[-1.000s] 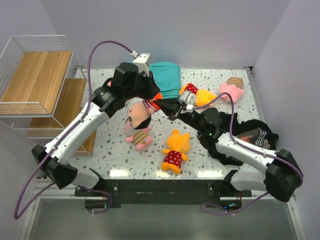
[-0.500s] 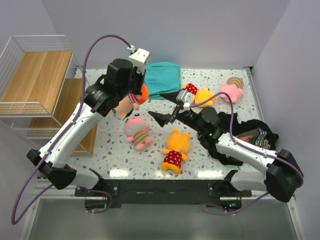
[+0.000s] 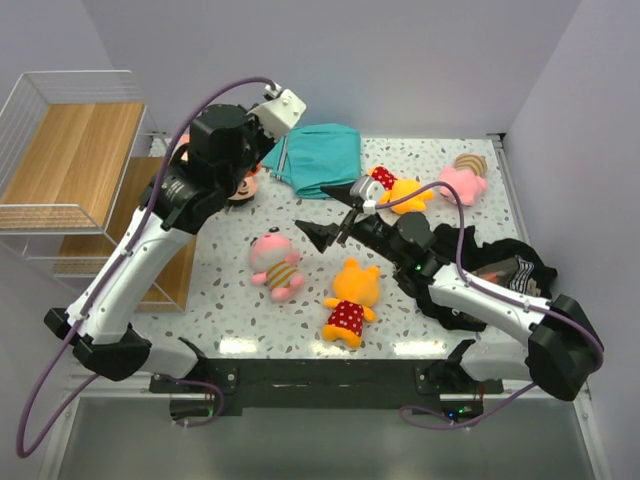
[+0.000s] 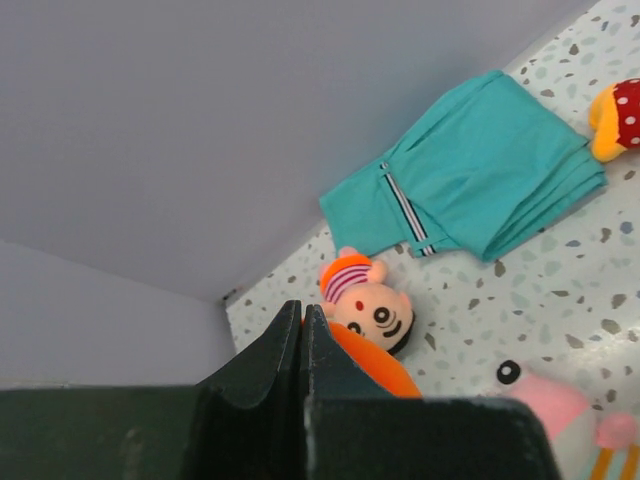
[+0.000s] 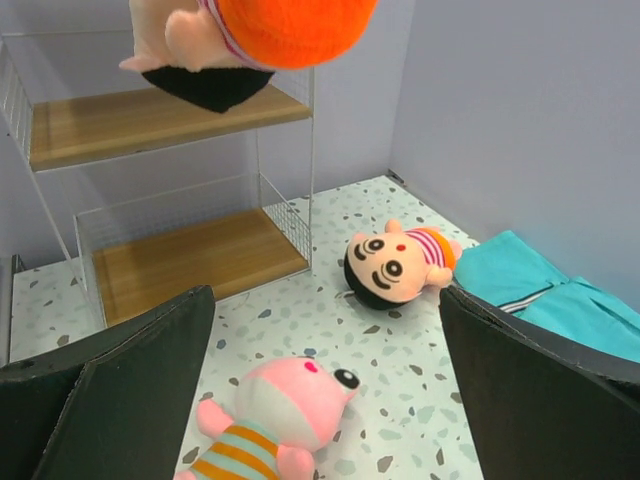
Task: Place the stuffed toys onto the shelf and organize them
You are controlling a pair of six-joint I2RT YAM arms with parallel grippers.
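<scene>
My left gripper (image 4: 302,308) is shut on a peach stuffed toy by its orange part (image 4: 375,365); the toy (image 5: 265,30) hangs head down in the air in front of the shelf (image 5: 170,120). My right gripper (image 3: 325,212) stands wide open with nothing in it, over the table's middle. Ahead of it lie a pink stuffed toy in a striped shirt (image 5: 275,420) and a peach one with black hair (image 5: 395,265) beside the shelf's lower board. An orange toy in a red dotted dress (image 3: 350,300) lies near the front. The shelf (image 3: 80,150) stands at the left.
A folded teal cloth (image 3: 320,158) lies at the back. Behind the right gripper lie another orange toy (image 3: 398,192) and a pink toy (image 3: 462,180). A black garment (image 3: 500,265) lies under the right arm. Walls close the back and right.
The right gripper opened and let go of the peach toy. The left gripper closed on it and carried it up and left toward the shelf.
</scene>
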